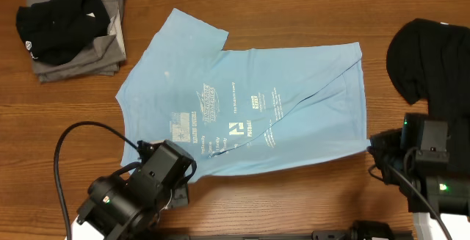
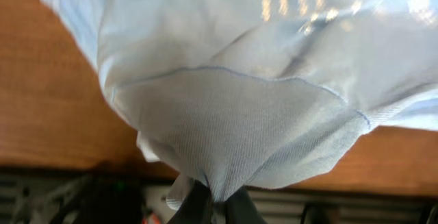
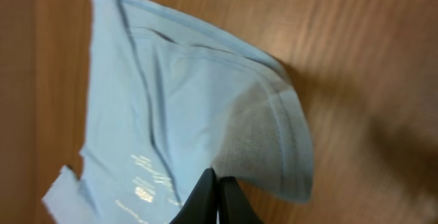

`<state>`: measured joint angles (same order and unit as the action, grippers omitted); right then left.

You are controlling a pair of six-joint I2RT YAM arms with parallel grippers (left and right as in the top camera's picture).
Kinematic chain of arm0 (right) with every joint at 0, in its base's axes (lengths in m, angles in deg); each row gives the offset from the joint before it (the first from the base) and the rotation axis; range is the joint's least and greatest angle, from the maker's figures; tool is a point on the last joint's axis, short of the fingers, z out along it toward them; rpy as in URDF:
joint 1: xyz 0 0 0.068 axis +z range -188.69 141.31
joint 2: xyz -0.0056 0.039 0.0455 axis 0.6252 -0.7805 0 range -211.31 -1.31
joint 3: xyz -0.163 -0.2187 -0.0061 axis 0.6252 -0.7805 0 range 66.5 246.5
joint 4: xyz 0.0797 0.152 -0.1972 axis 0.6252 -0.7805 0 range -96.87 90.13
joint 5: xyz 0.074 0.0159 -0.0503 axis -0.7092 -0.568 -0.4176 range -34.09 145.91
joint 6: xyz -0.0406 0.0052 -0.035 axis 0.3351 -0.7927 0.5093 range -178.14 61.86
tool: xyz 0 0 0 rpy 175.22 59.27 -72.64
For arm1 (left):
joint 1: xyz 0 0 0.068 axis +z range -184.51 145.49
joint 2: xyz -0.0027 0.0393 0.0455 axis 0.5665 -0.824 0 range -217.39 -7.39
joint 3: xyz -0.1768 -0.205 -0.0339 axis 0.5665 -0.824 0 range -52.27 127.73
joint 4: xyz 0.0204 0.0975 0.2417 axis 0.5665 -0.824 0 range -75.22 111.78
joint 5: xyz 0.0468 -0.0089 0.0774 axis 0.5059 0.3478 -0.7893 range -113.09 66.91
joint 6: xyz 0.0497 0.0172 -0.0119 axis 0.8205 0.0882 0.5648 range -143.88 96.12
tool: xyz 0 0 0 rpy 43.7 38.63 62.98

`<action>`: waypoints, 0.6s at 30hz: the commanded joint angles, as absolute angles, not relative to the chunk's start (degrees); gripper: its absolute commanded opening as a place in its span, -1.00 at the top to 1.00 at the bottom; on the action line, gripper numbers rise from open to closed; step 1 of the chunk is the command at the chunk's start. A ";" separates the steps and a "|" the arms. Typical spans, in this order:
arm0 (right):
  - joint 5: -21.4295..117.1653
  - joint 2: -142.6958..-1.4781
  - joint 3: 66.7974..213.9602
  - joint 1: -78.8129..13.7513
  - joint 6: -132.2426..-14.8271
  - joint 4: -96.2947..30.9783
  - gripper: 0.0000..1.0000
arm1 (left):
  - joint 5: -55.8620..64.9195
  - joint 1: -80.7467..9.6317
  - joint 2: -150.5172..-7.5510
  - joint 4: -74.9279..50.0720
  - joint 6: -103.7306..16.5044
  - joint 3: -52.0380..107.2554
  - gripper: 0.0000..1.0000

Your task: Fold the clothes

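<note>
Jaws of the left gripper (image 2: pixel 211 205) were squeezed shut on a small bit of the light-blue T-shirt (image 1: pixel 242 100), at the shirt corner nearest the table's front-left side. The right gripper (image 3: pixel 217 195) was pinched shut on the hem corner nearest the table's front-right side. The shirt lay spread out in the middle of the table (image 1: pixel 294 203), print side up, with a long wrinkle (image 1: pixel 316 93) running across it. Each pinch looked small, so a quick pull could let the cloth slip out and drop. If one side rose faster than the other, the fold might come out crooked, and the wrinkle could get pressed in. A black T-shirt (image 1: pixel 433 56) lay at the table's right edge, close to the right gripper, and might get dragged along. A pile of folded clothes (image 1: pixel 73 34) sat at the table's far-left corner, well away.
</note>
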<state>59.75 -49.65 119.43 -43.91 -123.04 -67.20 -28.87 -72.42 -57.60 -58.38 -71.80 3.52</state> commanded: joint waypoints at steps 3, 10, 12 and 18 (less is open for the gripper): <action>58.61 -53.96 120.96 -44.13 -122.43 -63.49 0.93 | -35.69 -72.79 -60.51 -52.07 -71.62 4.75 0.92; 57.45 -63.68 120.96 -44.13 -122.45 -58.48 0.93 | -44.41 -72.77 -68.03 -43.48 -71.47 4.75 0.92; 57.45 -65.91 120.96 -44.13 -122.45 -56.69 0.93 | -47.21 -72.73 -70.63 -41.90 -71.47 4.75 0.92; 57.52 -70.68 120.96 -44.13 -122.45 -52.89 0.93 | -51.43 -71.89 -78.78 -37.33 -71.47 4.75 0.92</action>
